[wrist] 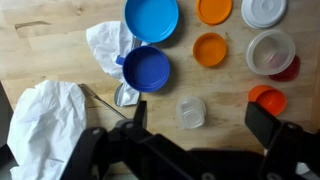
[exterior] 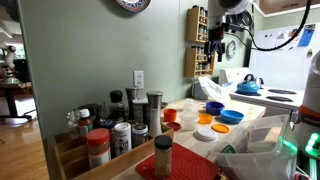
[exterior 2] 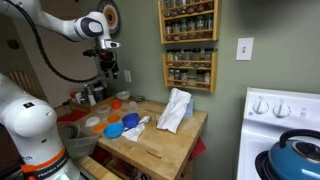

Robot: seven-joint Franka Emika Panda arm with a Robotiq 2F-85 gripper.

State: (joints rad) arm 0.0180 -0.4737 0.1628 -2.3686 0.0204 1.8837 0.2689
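My gripper (wrist: 198, 118) is open and empty, high above a wooden countertop (wrist: 60, 50). It also shows raised in both exterior views (exterior: 213, 42) (exterior 2: 108, 66). Right below it, between the fingers in the wrist view, lies a small clear plastic cup (wrist: 191, 111). A dark blue bowl (wrist: 146, 69) and a light blue bowl (wrist: 151, 17) lie to its left. Orange lids (wrist: 210, 48) (wrist: 214, 9), clear containers (wrist: 270, 51) (wrist: 264, 10) and an orange-red lid (wrist: 266, 99) lie near it.
White crumpled cloths (wrist: 45, 115) (wrist: 108, 45) lie on the counter; one shows in an exterior view (exterior 2: 175, 108). Wall spice racks (exterior 2: 188, 42) hang behind. A stove with a blue kettle (exterior 2: 296, 158) stands beside the counter. Spice jars (exterior: 120, 120) crowd one end.
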